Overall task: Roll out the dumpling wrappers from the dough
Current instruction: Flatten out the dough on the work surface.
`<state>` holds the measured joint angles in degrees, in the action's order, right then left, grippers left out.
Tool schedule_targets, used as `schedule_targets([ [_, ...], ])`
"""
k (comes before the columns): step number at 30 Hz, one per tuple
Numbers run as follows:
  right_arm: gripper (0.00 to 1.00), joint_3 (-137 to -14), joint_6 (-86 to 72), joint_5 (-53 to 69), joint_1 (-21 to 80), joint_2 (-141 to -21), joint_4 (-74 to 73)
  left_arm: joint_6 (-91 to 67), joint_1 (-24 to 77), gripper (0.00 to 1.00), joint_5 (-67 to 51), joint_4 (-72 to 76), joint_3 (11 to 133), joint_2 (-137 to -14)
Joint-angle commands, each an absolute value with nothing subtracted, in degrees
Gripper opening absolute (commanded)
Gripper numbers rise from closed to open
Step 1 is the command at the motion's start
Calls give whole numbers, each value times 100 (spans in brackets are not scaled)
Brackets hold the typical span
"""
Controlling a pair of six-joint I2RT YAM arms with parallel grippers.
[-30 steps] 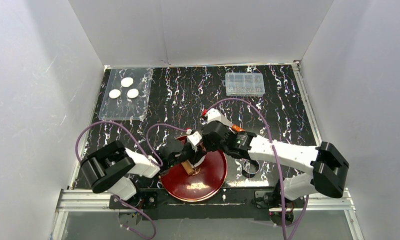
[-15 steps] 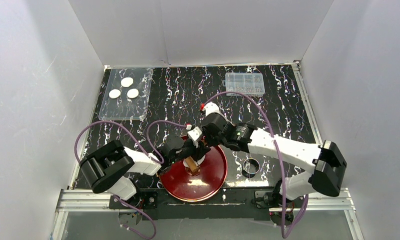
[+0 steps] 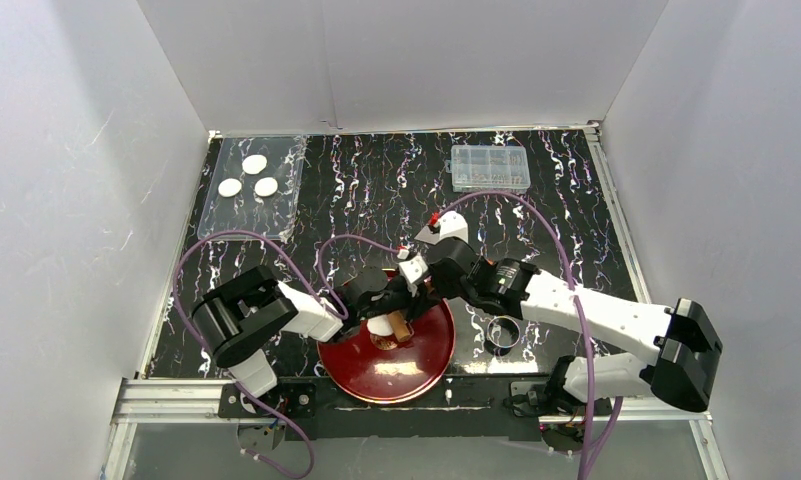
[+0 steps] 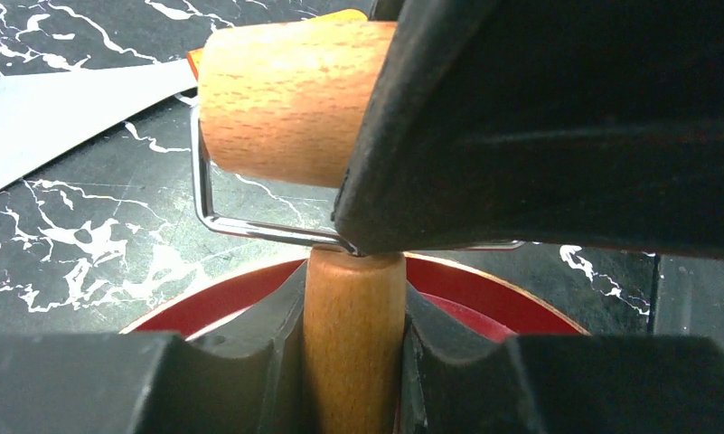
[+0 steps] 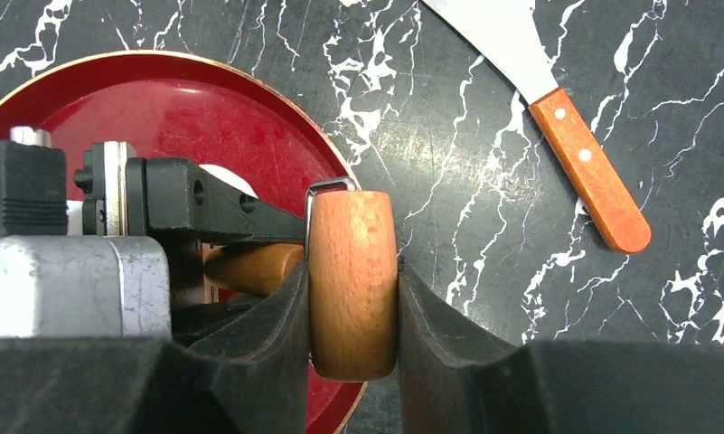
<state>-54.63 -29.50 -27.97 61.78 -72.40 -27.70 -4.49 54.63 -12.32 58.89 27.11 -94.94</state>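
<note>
Left gripper (image 4: 353, 384) jaws narrow, clamped on wooden handle (image 4: 353, 316) of roller (image 4: 281, 99). Right gripper (image 5: 352, 312) jaws wider, pinching the roller's wooden drum from both sides. Roller over far part of red plate (image 3: 428, 362). Dough (image 3: 380, 325) white lump on plate, just under roller. Three wrappers (image 3: 254, 163) on clear tray (image 3: 246, 218), far left corner, well apart from plate. Scraper (image 5: 593, 176) on table right of plate. Metal ring (image 3: 503, 332) beside plate.
</note>
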Motion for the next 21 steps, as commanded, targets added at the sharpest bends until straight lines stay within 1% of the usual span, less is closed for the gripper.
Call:
schedule_targets([
  [1, 1, -5041, -2657, -1471, 6736, -7388, -2008, -787, 5765, 0, -762, 4940, 3181, -9803],
  [4, 1, -4798, -2812, -1320, 6835, -7480, -1830, -1093, 5787, 0, -718, 4815, 3033, -9865],
  [5, 1, -4749, -2892, -1289, 6945, -7604, -1688, -1278, 5792, 0, -529, 4748, 2916, -9829],
  [8, 1, -4957, -3082, -1112, 7347, -8361, -1112, -1579, 5772, 0, 161, 4367, 2464, -9544],
  [9, 1, -5100, -3054, -1058, 7404, -8586, -1041, -1700, 5686, 0, 207, 4265, 2400, -9463],
  [13, 1, -5274, -2864, -948, 7418, -8704, -1044, -1866, 5424, 0, 266, 4134, 2284, -9272],
  [15, 1, -5514, -2766, -985, 7425, -8715, -1360, -1663, 5423, 0, 131, 4281, 2204, -9120],
  [16, 1, -5573, -2724, -1168, 7410, -8540, -1569, -1150, 5423, 0, -186, 4556, 2278, -9089],
  [18, 1, -5663, -2581, -1299, 7386, -8399, -1679, -692, 5423, 0, -293, 4806, 2369, -9056],
  [21, 1, -6052, -2293, -1404, 7357, -8357, -1846, -188, 5357, 0, -328, 4780, 2507, -8985],
])
